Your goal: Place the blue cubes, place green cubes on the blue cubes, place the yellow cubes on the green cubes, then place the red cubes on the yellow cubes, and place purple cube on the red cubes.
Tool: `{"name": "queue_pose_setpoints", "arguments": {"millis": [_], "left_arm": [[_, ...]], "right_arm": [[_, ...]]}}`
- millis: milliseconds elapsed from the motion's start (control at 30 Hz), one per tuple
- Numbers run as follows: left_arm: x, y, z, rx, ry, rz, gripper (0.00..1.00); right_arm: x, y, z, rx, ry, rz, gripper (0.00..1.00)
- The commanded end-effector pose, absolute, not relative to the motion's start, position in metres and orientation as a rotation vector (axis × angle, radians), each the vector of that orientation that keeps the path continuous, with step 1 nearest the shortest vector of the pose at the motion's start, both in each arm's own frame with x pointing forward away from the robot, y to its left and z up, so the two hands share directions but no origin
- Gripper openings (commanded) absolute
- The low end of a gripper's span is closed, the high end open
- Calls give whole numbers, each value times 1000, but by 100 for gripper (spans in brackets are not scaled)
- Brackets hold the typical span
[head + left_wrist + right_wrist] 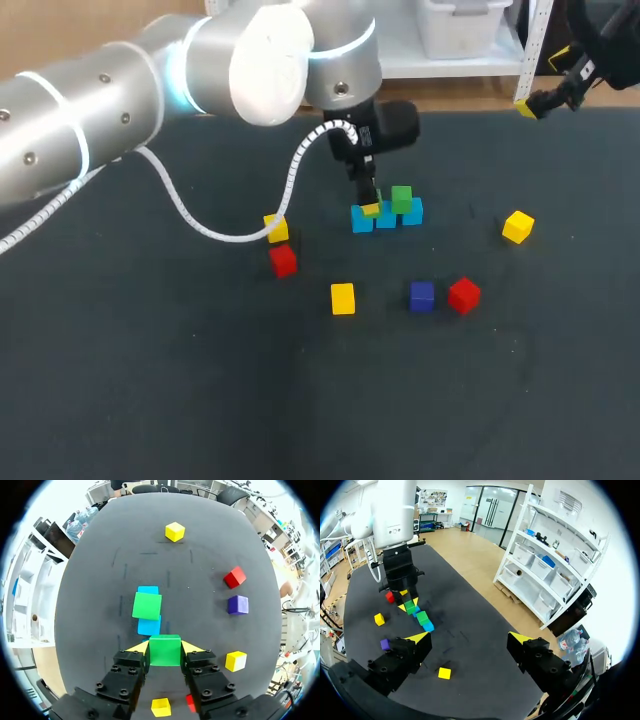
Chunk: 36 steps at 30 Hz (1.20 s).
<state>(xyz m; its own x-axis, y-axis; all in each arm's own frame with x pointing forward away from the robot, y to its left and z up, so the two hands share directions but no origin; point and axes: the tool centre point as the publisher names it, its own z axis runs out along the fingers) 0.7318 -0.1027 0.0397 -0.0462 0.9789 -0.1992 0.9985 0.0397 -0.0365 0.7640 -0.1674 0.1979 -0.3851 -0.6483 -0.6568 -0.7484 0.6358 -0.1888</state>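
Note:
A row of blue cubes [386, 219] lies mid-table. One green cube [401, 198] rests across the middle and right-hand blue cubes [148, 590]. My left gripper [369, 203] is shut on a second green cube [165, 651], held just over the gap between the left-hand and middle blue cubes [360, 221]; whether it touches them is unclear. Loose yellow cubes [343, 298] [517, 227] [276, 228], red cubes [464, 295] [283, 260] and a purple cube [422, 295] lie around. My right gripper [470, 640] is open and empty, high at the table's far right corner [545, 98].
The left arm's white cable [180, 210] hangs over the table's left part. The dark mat [200, 380] stretches bare toward the front. From the right wrist view the left gripper [402, 582] stands over the cube row [422, 617].

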Motion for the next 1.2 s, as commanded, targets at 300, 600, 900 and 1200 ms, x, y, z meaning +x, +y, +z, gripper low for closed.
{"name": "queue_pose_setpoints", "arguments": {"millis": [300,600,900,1200], "left_arm": [[744,-106,32,2076,2200,-226,0],[746,-106,30,2074,2199,-228,0],[750,-105,28,2072,2200,-227,1],[752,-103,25,2067,2212,-230,7]], "right_arm": [[764,-167,198,-1085,2137,179,100],[764,-167,198,-1085,2137,179,100],[764,-167,198,-1085,2137,179,100],[764,-167,198,-1085,2137,179,100]]}}
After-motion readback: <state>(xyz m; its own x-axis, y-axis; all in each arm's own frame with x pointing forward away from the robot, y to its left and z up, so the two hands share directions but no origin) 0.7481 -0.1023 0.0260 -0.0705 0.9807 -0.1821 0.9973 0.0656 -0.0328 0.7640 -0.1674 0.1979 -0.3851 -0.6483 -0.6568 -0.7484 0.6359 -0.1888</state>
